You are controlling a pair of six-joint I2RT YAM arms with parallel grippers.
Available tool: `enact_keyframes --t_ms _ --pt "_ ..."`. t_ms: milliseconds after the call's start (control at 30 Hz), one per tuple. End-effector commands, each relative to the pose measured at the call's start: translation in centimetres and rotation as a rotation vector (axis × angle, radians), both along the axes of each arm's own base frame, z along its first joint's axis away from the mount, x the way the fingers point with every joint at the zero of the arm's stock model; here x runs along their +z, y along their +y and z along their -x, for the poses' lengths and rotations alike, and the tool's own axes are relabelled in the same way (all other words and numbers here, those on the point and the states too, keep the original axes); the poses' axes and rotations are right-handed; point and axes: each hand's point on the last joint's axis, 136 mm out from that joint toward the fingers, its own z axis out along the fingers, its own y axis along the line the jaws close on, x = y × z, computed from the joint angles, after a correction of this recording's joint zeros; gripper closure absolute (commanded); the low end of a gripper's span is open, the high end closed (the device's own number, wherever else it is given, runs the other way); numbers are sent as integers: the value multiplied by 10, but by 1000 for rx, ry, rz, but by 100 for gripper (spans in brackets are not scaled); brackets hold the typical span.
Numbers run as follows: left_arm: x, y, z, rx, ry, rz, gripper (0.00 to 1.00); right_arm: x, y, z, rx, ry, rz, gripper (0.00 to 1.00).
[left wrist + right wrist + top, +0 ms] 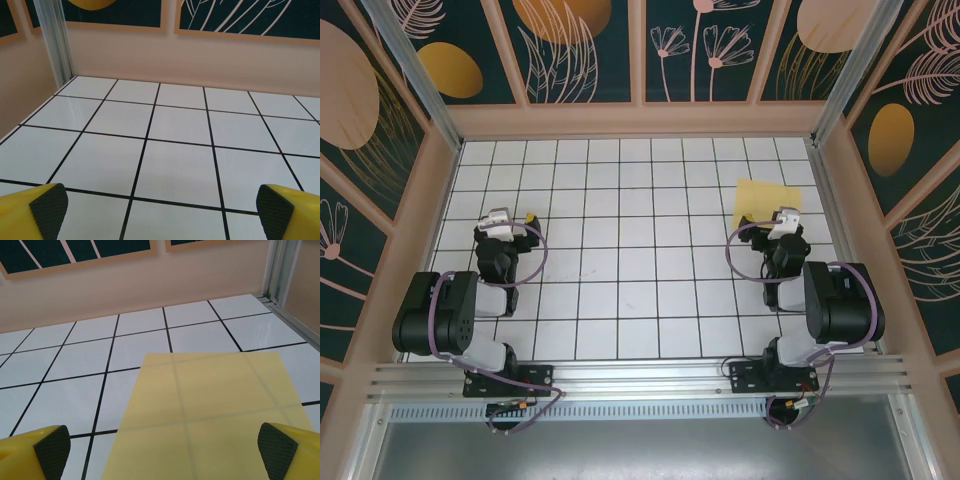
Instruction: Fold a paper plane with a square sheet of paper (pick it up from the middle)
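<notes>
The square sheet of paper (763,200) is thin plain yellow and lies flat and unfolded on the white grid table at the right rear. In the right wrist view the sheet (205,410) spreads out ahead, grid lines showing through it. My right gripper (786,222) hovers at the sheet's near edge; its jaws stand wide open (162,452) with nothing between the pads. My left gripper (510,222) sits over bare tiles on the left, far from the paper. It is open too (162,210), its black pads wide apart over bare tiles.
The white gridded table (620,270) is boxed in by peach walls with dark panels. A metal post (55,42) stands in the far left corner and another post (280,270) in the far right corner. An aluminium rail (640,385) runs along the near edge.
</notes>
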Motion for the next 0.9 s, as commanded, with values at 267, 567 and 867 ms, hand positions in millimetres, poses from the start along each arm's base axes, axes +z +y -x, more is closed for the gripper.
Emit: enact_keyframes --t_ms 267,567,867 --pt "14 -1 -3 -11 -52 -10 2 8 0 -4 12 -30 11 1" --pt "13 0 -4 -11 -49 -10 2 8 0 -5 13 -29 11 1" --pt "15 1 -2 -4 -55 -9 1 12 -6 -5 -29 -32 7 1"
